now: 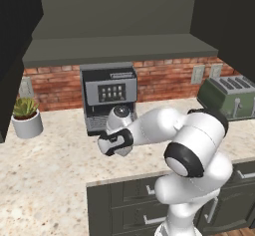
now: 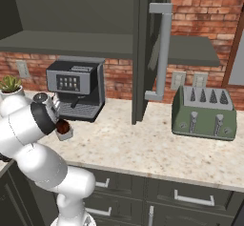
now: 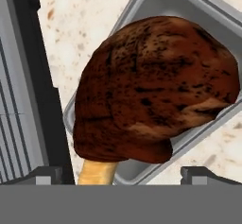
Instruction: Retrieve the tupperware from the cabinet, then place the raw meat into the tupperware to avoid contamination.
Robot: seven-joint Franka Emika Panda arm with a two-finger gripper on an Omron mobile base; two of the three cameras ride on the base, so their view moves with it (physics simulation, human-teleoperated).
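Hand view, close range: one raw meat (image 3: 153, 88) drumstick, dark reddish-brown, its tan bone end pointing toward the bottom of the frame, lies in one grey tupperware (image 3: 156, 3). The meat overhangs the container's near rim; grey floor and wall show at the upper part. The tupperware stands on the speckled countertop (image 3: 71, 24), just beside the base of the coffee machine (image 3: 23, 100), which runs along the left edge of this view. Two dark fingertips (image 3: 45, 175) show at the bottom corners, well apart, one on either side of the bone end; the gripper (image 3: 123, 176) is spread wide and neither tip is seen touching the meat.

Right base view: the tupperware (image 2: 65, 133) with the meat (image 2: 62, 125) in it appears small on the counter in front of the coffee machine (image 2: 76, 87), partly behind the arm's wrist. This view also shows one cabinet (image 2: 143, 48) door swung open with its long silver bar handle, one green-grey toaster (image 2: 205, 111), and one potted plant (image 2: 10, 84) at far left.

Left base view: the wrist (image 1: 115, 143) covers the container; the coffee machine (image 1: 108, 95), plant (image 1: 26, 115) and toaster (image 1: 230, 96) are each counted once. The cabinet's lower shelf (image 1: 119, 48) is visible above
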